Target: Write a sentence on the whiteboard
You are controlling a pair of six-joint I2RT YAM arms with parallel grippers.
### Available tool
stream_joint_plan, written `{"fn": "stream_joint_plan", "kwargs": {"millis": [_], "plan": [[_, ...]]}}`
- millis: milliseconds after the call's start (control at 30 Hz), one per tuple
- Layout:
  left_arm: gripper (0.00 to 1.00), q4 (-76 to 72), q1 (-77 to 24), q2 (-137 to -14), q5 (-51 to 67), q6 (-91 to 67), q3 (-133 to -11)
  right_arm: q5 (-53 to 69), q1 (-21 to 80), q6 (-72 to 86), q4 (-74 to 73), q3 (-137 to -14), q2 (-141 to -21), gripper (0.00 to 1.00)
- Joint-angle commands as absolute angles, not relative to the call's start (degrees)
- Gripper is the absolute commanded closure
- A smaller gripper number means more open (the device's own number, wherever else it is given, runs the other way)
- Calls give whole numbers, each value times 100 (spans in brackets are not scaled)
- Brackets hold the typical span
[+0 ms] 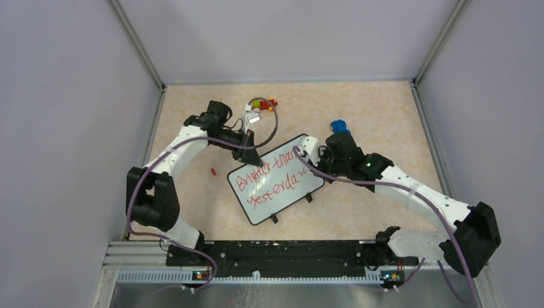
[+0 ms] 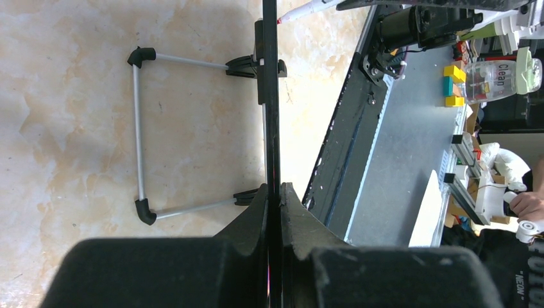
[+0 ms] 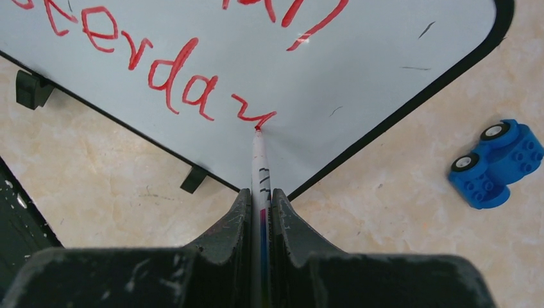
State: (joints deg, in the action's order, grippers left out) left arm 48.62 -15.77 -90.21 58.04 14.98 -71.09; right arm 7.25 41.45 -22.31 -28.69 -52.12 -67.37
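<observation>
The whiteboard (image 1: 282, 199) lies tilted at the table's middle. The sentence (image 1: 266, 176) is in red script in two lines, with "yesterda" in the lower one. My left gripper (image 1: 251, 156) is shut on the board's upper left edge. In the left wrist view the board is a thin dark strip (image 2: 270, 96) between my left gripper's (image 2: 274, 189) jaws. My right gripper (image 1: 319, 178) is at the board's right corner. It is shut (image 3: 260, 192) on a thin white marker (image 3: 260, 160). The marker's red tip touches the whiteboard (image 3: 359, 77) at the end of the sentence (image 3: 167, 83).
A blue toy car (image 1: 338, 126) (image 3: 494, 163) sits just right of the board. A small red cap (image 1: 213, 171) lies left of it. Coloured bricks and a cable loop (image 1: 263, 106) lie behind. The board's wire stand (image 2: 138, 128) rests on the table. A black rail (image 1: 276, 253) lines the near edge.
</observation>
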Motion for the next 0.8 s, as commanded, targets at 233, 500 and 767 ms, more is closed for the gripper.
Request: {"fn": "stream_joint_plan", "kwargs": {"millis": [233,500,767], "plan": [[100,4933,-1663,-9184,5812,1679,-7094,971,4140,-2105,-2857,-4865,-6543,100],[100,4932,-1661,-9187,5809,1670,-7106,875,4593,-1988,-2649,-4991,-6783,100],[100,4957,-1664,-9143,5790,1682,-7108,1014,4658,-1942,-2788,-5489,-6793,100]]}}
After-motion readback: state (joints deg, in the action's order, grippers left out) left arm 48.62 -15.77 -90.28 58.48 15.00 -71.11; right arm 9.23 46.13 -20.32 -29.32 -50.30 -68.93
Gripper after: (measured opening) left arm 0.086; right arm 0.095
